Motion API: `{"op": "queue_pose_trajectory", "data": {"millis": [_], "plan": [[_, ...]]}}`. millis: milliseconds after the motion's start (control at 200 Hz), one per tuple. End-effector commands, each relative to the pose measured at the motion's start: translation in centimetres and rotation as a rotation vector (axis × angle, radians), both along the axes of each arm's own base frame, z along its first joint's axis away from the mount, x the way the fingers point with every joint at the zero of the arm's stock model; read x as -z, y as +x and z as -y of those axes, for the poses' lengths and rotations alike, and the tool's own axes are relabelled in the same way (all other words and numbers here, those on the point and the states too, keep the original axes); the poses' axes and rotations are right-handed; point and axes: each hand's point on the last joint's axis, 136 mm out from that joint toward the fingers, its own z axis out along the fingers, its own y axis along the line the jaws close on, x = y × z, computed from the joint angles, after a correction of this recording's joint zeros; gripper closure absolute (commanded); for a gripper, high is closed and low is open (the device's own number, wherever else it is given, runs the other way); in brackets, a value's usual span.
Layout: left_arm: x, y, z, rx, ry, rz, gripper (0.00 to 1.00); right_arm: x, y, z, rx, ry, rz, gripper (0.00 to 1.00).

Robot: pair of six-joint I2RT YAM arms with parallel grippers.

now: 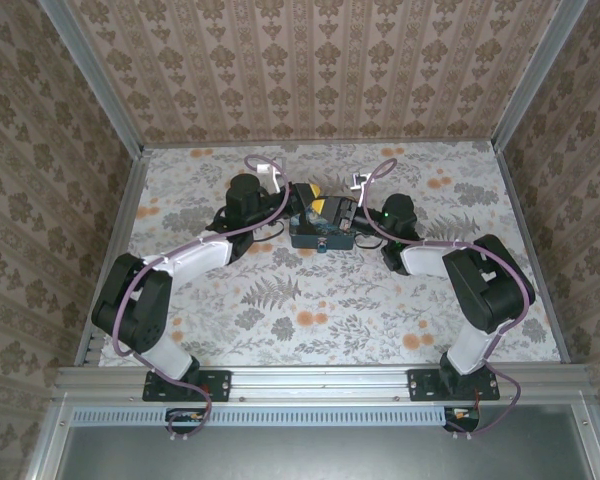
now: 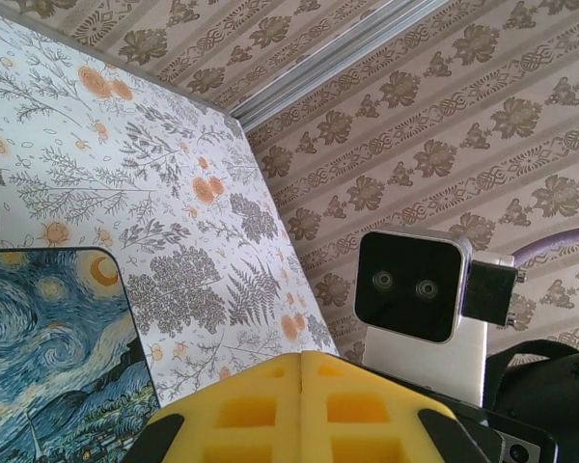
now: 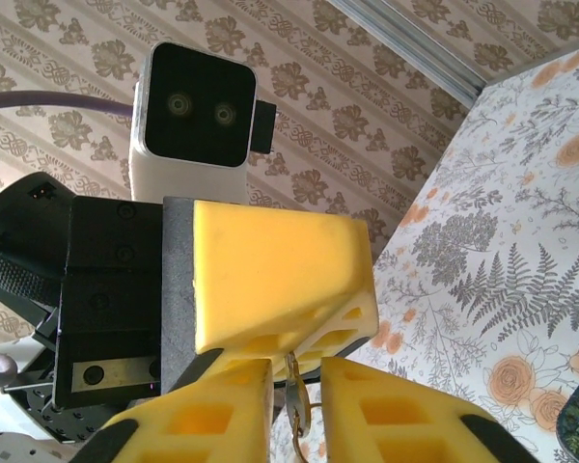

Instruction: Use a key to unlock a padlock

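Right gripper [image 3: 297,378], seen from its own wrist camera: 2 yellow fingers stand a narrow gap apart, not yet clenched. A small metal key [image 3: 296,405] hangs upright between them, with a sliver of space on each side. Just above the key, the left gripper [image 2: 301,365] is clenched, its 2 yellow fingers pressed together; whether it pinches the key's top cannot be told. To do this step well, the right fingers should close squarely on the key's flat head, centred, before the left lets go. Beyond lies a blue painted box [image 2: 48,347] on the floral table [image 2: 125,164]. The padlock is at the front of the box.
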Motion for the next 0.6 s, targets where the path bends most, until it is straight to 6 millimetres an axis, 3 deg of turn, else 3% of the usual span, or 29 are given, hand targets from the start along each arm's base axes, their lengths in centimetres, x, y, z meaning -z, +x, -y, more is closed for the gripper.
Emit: {"op": "queue_pose_trajectory", "data": {"millis": [0,90,185,275,350,390,500,595], "plan": [[-0.6,0.3,0.5,-0.002,-0.011,0.007,1.0,-0.5,-0.3,-0.4,-0.015,0.009,0.028,0.82],[-0.6,0.4,0.7,-0.002,-0.007,0.002,1.0,-0.3,-0.3,-0.4,-0.019,0.007,0.024,0.88],[-0.6,0.4,0.8,-0.002,-0.003,0.0,1.0,-0.3,-0.4,-0.4,-0.025,0.003,0.024,1.0],[-0.6,0.5,0.9,-0.004,0.0,-0.01,1.0,-0.1,-0.5,-0.5,-0.031,-0.002,0.022,1.0],[-0.7,0.7,0.6,-0.018,-0.006,-0.032,0.63,0.3,-0.6,-0.3,-0.023,-0.022,0.022,1.0],[-0.7,0.8,0.1,-0.035,-0.007,-0.048,0.51,0.7,-0.7,-0.2,-0.017,-0.042,0.021,1.0],[-0.5,1.0,-1.7,-0.085,0.008,-0.098,0.35,1.5,-1.1,0.1,-0.004,-0.099,0.026,1.0],[-0.4,0.8,-2.7,-0.103,0.032,-0.146,0.34,2.0,-1.4,0.2,-0.004,-0.142,0.028,1.0]]}}
